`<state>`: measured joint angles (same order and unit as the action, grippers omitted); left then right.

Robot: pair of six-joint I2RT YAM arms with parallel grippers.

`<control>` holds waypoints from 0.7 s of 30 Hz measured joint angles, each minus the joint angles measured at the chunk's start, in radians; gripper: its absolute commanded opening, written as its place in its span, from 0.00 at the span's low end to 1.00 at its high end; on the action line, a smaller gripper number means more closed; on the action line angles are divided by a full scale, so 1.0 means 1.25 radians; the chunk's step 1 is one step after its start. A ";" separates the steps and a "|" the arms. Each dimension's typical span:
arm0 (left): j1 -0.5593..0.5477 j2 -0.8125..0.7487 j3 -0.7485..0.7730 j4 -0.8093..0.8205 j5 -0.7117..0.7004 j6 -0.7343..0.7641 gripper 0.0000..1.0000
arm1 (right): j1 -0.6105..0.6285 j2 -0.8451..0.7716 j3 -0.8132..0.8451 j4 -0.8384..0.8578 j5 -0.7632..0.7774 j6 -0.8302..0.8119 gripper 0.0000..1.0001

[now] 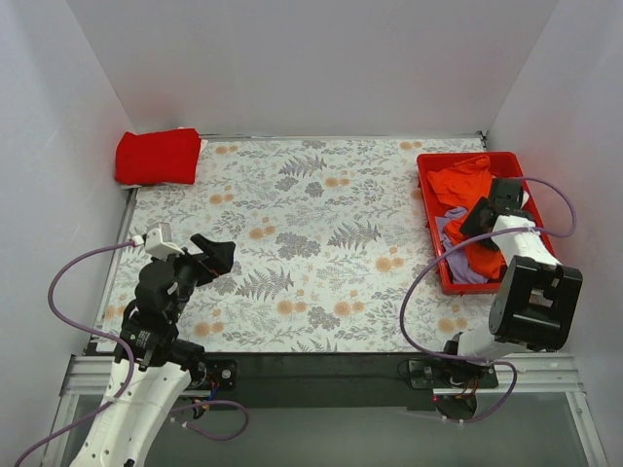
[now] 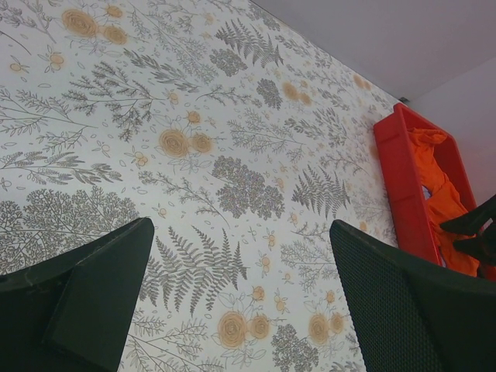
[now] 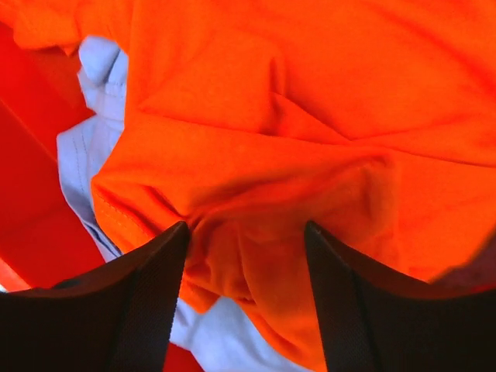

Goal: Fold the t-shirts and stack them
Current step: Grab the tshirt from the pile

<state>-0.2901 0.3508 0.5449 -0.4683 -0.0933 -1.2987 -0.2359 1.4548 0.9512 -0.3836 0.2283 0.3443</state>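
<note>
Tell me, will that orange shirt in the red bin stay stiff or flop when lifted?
Probably floppy: the orange t-shirt lies crumpled in deep folds, so it should drape and hang from the right gripper. It looks light, being thin cloth. It may drag the lavender t-shirt lying partly under it in the red bin.

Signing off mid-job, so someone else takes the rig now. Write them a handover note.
Left claw: open, empty, above the table.
Right claw: open, down in the red bin, straddling a bunch of the orange tee.
Lavender tee: under it in the bin.
Done: red tee folded at the table's far left corner.
Left: fold and stack orange and lavender.
</note>
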 measured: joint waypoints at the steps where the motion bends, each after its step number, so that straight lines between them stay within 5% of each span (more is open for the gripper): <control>1: -0.001 0.000 0.000 0.000 0.000 0.000 0.97 | 0.001 0.018 -0.001 0.005 -0.013 0.004 0.47; 3: -0.002 -0.001 0.000 0.000 0.000 0.000 0.97 | 0.001 0.039 -0.001 0.018 -0.032 0.006 0.30; 4: -0.002 -0.001 0.000 0.000 0.000 0.000 0.97 | 0.000 0.041 -0.001 0.021 -0.042 0.003 0.12; 6: -0.002 -0.001 0.000 0.000 0.000 0.000 0.97 | -0.001 0.035 -0.001 0.028 -0.062 0.002 0.03; 14: -0.002 -0.001 0.000 0.000 0.000 0.000 0.97 | 0.002 -0.091 0.057 -0.024 -0.115 -0.014 0.01; 21: -0.002 0.002 0.000 0.000 0.000 0.000 0.97 | 0.043 -0.169 0.254 -0.061 -0.237 -0.064 0.01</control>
<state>-0.2924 0.3531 0.5449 -0.4683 -0.0933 -1.2987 -0.1822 1.2430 1.2686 -0.4595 -0.0677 0.2638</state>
